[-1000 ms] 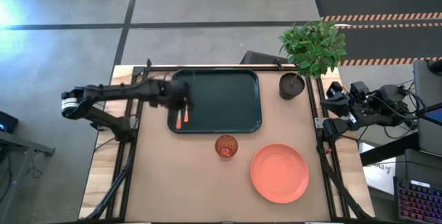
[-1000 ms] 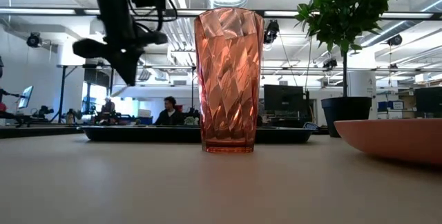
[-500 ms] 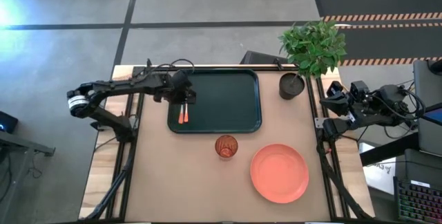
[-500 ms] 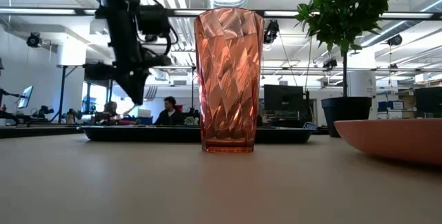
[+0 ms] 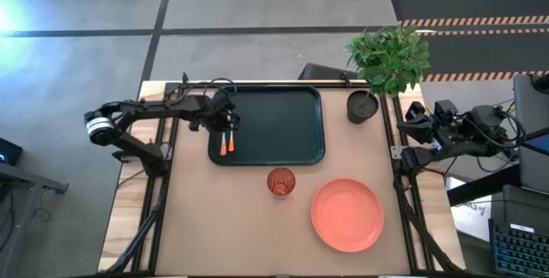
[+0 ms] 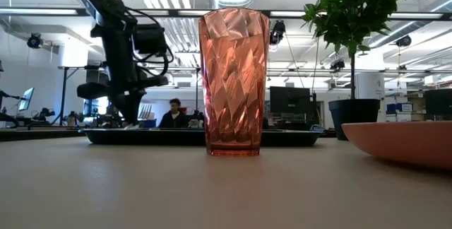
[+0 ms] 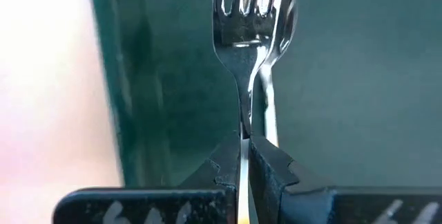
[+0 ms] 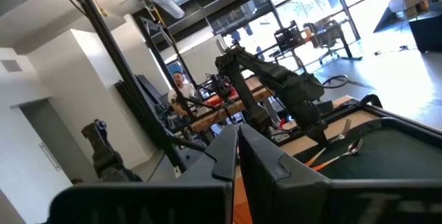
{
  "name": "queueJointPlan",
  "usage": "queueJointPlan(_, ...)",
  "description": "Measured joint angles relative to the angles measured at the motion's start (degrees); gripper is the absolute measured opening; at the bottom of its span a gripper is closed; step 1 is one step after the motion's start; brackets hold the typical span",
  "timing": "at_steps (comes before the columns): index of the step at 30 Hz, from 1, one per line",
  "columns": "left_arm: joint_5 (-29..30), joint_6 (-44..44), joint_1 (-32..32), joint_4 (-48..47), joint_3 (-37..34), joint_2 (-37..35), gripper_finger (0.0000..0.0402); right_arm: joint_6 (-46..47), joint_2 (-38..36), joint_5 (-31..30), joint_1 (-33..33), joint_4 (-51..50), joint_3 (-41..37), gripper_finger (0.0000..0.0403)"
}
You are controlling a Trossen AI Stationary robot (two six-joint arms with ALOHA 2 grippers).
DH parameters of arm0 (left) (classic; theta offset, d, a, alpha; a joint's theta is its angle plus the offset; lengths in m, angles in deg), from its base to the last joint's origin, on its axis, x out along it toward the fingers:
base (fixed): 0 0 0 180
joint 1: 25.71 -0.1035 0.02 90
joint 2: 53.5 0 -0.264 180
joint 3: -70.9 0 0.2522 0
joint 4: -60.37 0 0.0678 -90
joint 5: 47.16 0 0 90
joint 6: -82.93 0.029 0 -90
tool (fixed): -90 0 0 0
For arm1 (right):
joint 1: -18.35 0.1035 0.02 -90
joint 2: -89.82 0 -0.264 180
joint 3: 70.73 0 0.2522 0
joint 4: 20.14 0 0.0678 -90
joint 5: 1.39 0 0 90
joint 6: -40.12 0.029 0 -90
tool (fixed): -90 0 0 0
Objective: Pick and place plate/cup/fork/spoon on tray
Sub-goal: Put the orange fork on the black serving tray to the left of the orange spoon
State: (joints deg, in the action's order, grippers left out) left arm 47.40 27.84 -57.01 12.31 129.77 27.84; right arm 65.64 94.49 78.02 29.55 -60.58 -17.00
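Note:
The dark green tray (image 5: pixel 283 106) lies at the table's far middle. My left gripper (image 5: pixel 225 125) stands over its left part, shut on the fork (image 7: pixel 252 16), whose orange handle (image 5: pixel 223 147) sticks out toward the near edge. The spoon (image 7: pixel 282 23) lies close beside the fork on the tray floor, its handle (image 5: pixel 230 143) alongside. The red ribbed cup (image 5: pixel 280 181) stands upright on the table near the tray. The coral plate (image 5: pixel 346 214) lies flat at the near right. My right gripper (image 5: pixel 412 122) waits shut beyond the table's right edge. My left gripper pinches the fork's thin silver neck (image 7: pixel 246 117), just below the tines, between its two fingers. The fingers come from above, pointing down, across the fork. The fork lies level, tines toward the far edge, down at the tray floor; whether it rests there I cannot tell.
A dark plant pot (image 5: pixel 362 106) with a leafy plant stands at the tray's far right corner. Bare table shows to the left of the cup and along the near edge. People sit in the room beyond the table (image 6: pixel 173 116).
My left gripper has gone down toward the tray's left part with the fork, from well above the rim to just over the tray floor.

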Motion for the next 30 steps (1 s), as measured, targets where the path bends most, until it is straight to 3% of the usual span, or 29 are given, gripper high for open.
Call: queueJointPlan(30, -2.73, 2.56, -6.53, 12.62, -8.86, -0.02, 0.0, 1.08, 0.0, -1.51, 0.0, -0.08, 0.0, 0.0009)
